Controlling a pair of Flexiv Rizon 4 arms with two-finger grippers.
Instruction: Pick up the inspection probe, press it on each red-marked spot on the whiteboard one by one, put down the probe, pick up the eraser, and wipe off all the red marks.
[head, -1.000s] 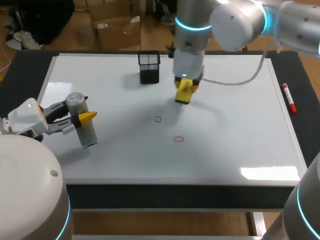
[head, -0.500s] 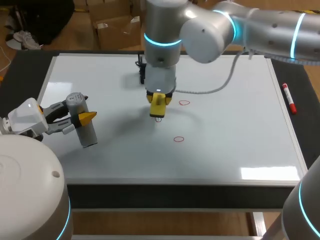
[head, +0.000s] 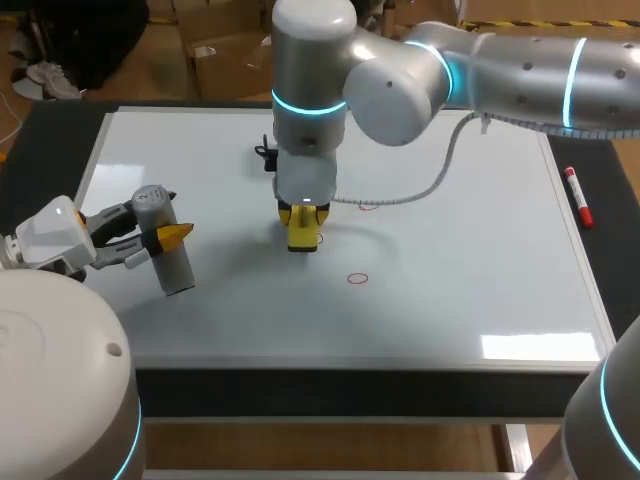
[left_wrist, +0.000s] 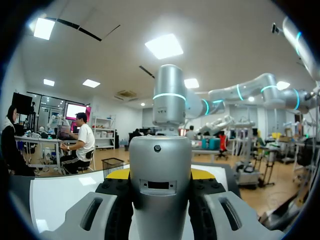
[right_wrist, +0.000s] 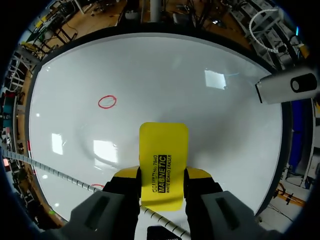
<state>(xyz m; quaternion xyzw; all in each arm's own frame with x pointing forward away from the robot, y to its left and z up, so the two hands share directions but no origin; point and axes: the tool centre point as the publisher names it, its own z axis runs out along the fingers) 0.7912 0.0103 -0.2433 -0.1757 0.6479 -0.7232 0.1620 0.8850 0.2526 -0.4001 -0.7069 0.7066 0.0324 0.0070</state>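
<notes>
Left jaws: closed on the probe (head: 165, 240), one finger on either side of its silver body. In my left wrist view the probe (left_wrist: 160, 175) fills the gap between them.
Probe: held over the left part of the whiteboard (head: 480, 250), leaning a little and well apart from the eraser. Its lower end is clear of the board.
Right arm: comes in from the right and reaches past the middle, with the wrist pointing down at the board.
Right jaws: gripping the eraser (head: 302, 232), with the yellow tips clamped on its two long sides.
Eraser: yellow and held upright near the board's middle, its lower end down at the board. In my right wrist view the eraser (right_wrist: 163, 160) sticks out ahead of my fingers over the whiteboard (right_wrist: 165, 70).
Near ring: a red ring (head: 357, 279) drawn on the board, near the eraser on its right and toward the front edge, not touched by it. In my right wrist view the same near ring (right_wrist: 106, 102) lies ahead of the eraser and off to one side.
Far ring: a second red mark (head: 369, 205), right of my right wrist and partly crossed by the cable.
Cable: a grey cable (head: 430, 185) that loops from my right wrist over the board.
Red marker: a red marker (head: 577, 197) lying on the dark surface (head: 612, 250), just beside the whiteboard's right edge.
</notes>
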